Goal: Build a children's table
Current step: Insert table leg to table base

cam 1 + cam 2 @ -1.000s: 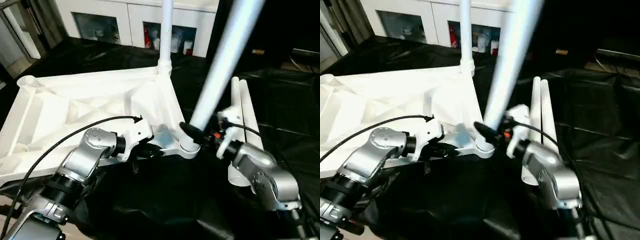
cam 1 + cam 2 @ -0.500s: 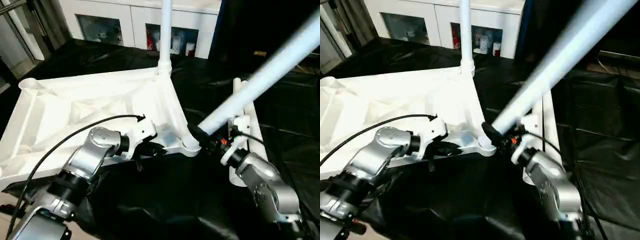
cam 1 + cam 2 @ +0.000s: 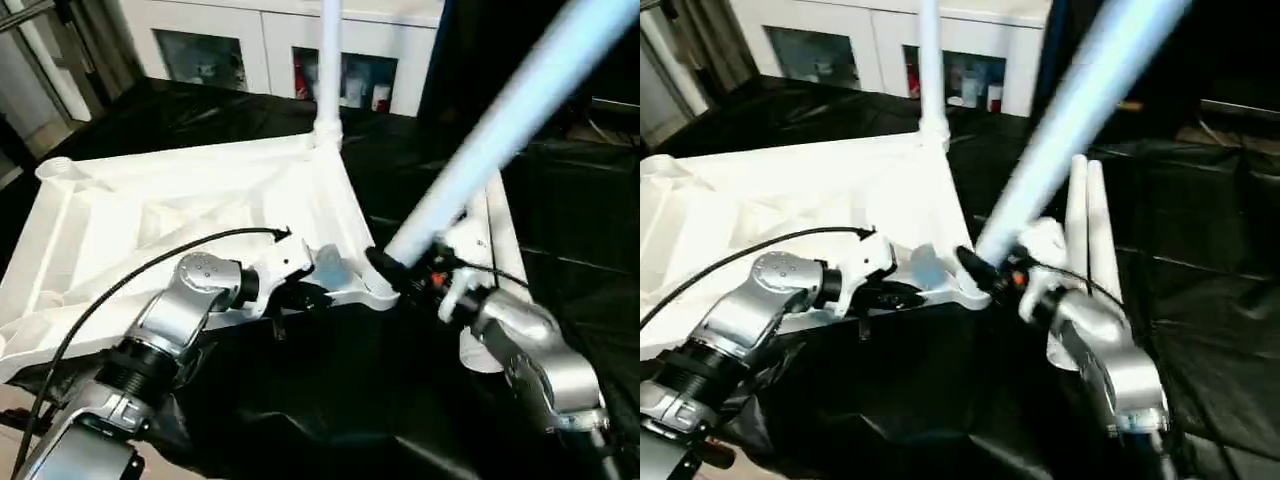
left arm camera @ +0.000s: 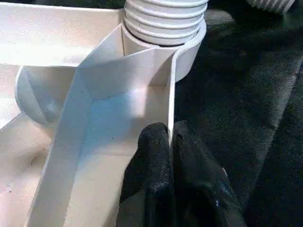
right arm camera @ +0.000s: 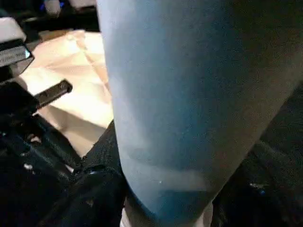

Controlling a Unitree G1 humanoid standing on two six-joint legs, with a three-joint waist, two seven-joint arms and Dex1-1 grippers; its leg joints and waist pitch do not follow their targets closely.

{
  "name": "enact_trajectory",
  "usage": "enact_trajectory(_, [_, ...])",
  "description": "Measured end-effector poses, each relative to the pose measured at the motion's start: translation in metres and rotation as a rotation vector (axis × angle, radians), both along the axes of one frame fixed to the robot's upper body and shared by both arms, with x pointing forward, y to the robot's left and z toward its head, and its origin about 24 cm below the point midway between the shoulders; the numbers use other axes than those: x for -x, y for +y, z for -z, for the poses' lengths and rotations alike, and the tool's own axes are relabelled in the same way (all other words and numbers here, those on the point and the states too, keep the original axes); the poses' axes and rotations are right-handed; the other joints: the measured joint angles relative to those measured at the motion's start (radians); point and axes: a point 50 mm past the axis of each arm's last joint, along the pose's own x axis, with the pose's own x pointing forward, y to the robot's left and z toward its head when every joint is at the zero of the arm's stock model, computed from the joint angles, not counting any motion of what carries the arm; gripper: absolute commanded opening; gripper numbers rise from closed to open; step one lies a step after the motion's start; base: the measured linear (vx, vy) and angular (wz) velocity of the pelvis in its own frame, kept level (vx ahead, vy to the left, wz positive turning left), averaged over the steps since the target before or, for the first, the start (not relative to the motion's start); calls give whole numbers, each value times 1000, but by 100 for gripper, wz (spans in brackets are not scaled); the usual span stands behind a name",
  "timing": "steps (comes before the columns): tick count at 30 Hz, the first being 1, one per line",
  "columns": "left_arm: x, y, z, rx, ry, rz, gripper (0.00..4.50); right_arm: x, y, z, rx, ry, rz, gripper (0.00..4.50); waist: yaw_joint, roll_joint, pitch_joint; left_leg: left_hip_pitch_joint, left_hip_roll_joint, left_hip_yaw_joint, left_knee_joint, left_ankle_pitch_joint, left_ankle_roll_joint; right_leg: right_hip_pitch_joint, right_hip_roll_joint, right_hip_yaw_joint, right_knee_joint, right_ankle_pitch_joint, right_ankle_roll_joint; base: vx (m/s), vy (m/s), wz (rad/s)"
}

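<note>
Tabletop (image 3: 180, 215): upside down on the black cloth (image 3: 330, 400), ribs up.
Fitted leg (image 3: 329, 60): upright in the tabletop's far corner socket; done.
Second leg (image 3: 500, 120): tilted, its foot at the tabletop's near corner socket (image 3: 375, 290); apparently not yet seated.
Spare legs (image 3: 490, 230): two, flat beside the tabletop; left to do.
Left gripper (image 4: 170, 142): pinched tight on the tabletop's edge wall by that near socket.
Right gripper (image 3: 400, 272): closed, clasping the second leg low down.

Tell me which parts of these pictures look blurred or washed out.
Left eye view: the leg in the right gripper is motion-smeared; the tabletop glares white. Left wrist view: the socket is sharp. Right wrist view: the leg is too near to focus.
</note>
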Motion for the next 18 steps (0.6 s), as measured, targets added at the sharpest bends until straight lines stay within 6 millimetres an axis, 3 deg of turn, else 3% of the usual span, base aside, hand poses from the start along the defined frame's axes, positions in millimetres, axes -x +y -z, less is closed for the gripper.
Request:
enact_trajectory(9, [0,5,-1,-15,1,0,0,-12,2,-5,111,13,-144,193,-14,-13,-3,0,1,0,0,1,1,0,0,-1,1,0,0,0,0,0])
enact_trajectory(18, [1,8,-1,-27,9,20,0,-20,3,-3,146,33,-259,192,-16,-20,-7,0,2,1,0,4,6,0,1,-1,1,0,0,0,0,0])
